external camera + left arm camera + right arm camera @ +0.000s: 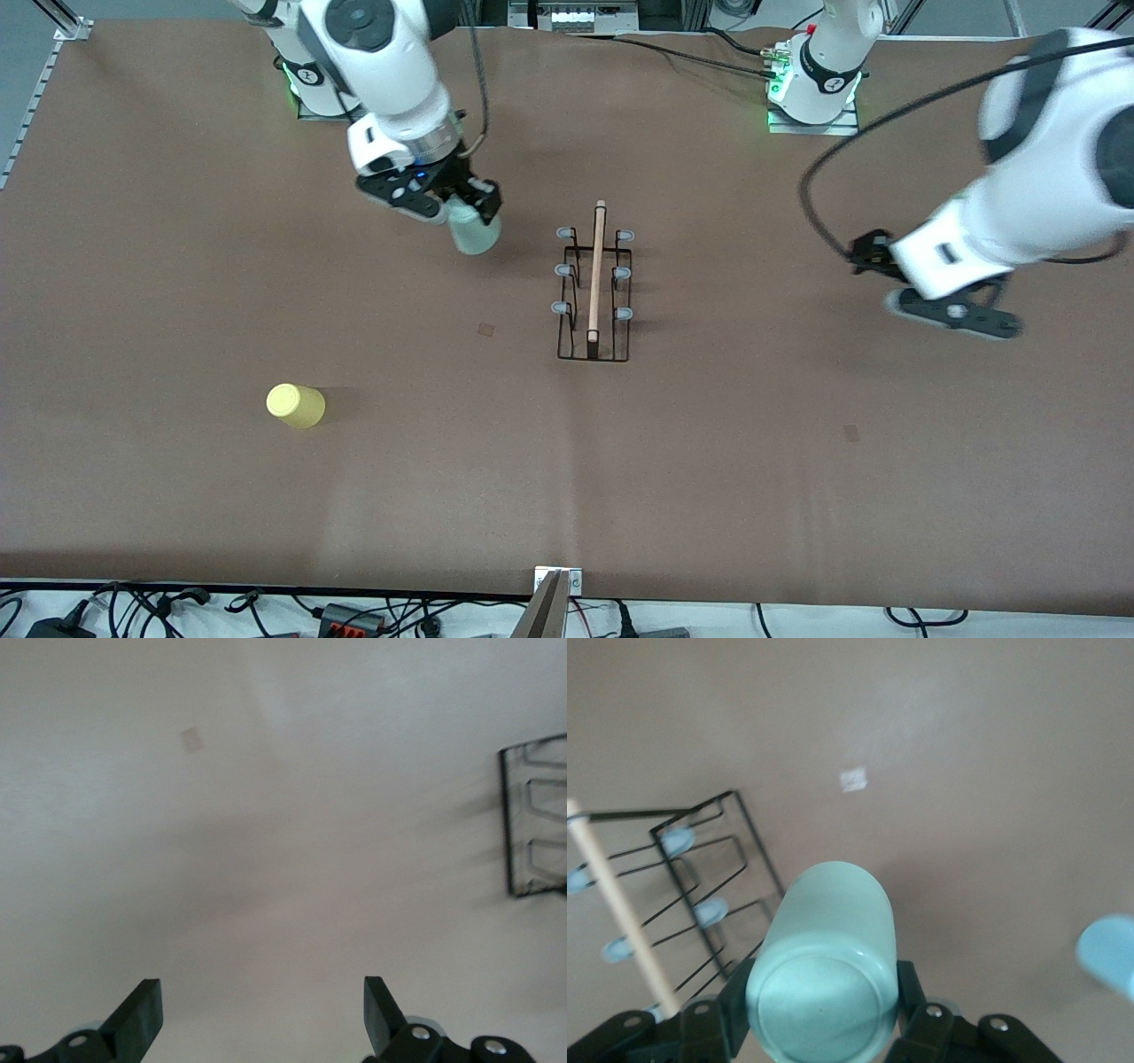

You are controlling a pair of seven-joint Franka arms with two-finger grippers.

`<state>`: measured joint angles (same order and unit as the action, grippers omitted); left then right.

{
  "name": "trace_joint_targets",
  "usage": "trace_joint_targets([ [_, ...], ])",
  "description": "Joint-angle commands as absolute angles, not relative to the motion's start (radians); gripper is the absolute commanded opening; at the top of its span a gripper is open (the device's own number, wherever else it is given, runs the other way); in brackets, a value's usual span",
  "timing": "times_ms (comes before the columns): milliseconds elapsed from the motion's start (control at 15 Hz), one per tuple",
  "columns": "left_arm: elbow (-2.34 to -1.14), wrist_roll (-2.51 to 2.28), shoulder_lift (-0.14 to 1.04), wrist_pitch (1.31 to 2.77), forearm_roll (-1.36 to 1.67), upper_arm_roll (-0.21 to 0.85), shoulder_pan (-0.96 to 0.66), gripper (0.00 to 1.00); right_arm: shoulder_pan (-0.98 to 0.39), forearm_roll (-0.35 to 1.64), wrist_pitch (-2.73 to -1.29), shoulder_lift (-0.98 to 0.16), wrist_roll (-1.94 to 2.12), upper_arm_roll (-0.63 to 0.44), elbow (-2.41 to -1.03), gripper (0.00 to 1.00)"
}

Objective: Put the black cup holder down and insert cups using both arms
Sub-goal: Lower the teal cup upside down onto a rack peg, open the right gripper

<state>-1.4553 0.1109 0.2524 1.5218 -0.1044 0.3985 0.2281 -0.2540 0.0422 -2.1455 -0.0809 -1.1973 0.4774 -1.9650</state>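
Overhead, rack (595, 288) rod running twelve to six, right gripper (464, 206) clenched on mint cup (475, 232) at its ten o'clock, left gripper (262, 1017) released, at three o'clock.

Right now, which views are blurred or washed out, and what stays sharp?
Front view: the left gripper and its arm smear with motion blur, while the black cup holder, yellow cup and the mint green cup in the right gripper read crisp. Left wrist view: pale and washed out, the holder's edge streaked. Right wrist view: the mint cup is clear; a light blue cup at the edge is soft.
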Motion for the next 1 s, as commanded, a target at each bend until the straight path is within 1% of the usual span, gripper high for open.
trace_joint_targets([
  [0,-1.434,0.206,0.203,1.489,-0.103,0.355,0.252,1.00,-0.348,0.034,-2.131,-0.173,-1.363,0.471,-1.875,0.27],
  [67,-1.466,0.201,0.163,1.506,-0.083,0.292,0.232,1.00,-0.373,0.029,-2.140,-0.187,-1.394,0.471,-1.867,0.28],
  [201,-1.592,0.199,0.050,1.563,-0.036,0.156,0.149,1.00,-0.411,0.012,-2.189,-0.212,-1.463,0.472,-1.862,0.28],
  [267,-1.648,0.199,0.000,1.597,-0.023,0.106,0.114,1.00,-0.428,-0.003,-2.212,-0.228,-1.491,0.472,-1.862,0.28],
  [334,-1.696,0.199,-0.046,1.635,-0.023,0.082,0.089,1.00,-0.436,-0.029,-2.226,-0.245,-1.512,0.472,-1.862,0.28],
  [401,-1.721,0.195,-0.079,1.646,-0.023,0.074,0.068,1.00,-0.436,-0.049,-2.227,-0.259,-1.522,0.472,-1.862,0.29],
  [468,-1.721,0.193,-0.089,1.649,-0.025,0.061,0.054,1.00,-0.437,-0.066,-2.227,-0.270,-1.525,0.472,-1.862,0.29],
  [669,-1.689,0.213,-0.060,1.638,-0.020,0.054,0.064,1.00,-0.460,-0.087,-2.261,-0.307,-1.526,0.471,-1.862,0.29],
  [936,-1.687,0.203,-0.060,1.638,-0.021,0.055,0.064,1.00,-0.462,-0.089,-2.292,-0.328,-1.545,0.471,-1.861,0.30],
])
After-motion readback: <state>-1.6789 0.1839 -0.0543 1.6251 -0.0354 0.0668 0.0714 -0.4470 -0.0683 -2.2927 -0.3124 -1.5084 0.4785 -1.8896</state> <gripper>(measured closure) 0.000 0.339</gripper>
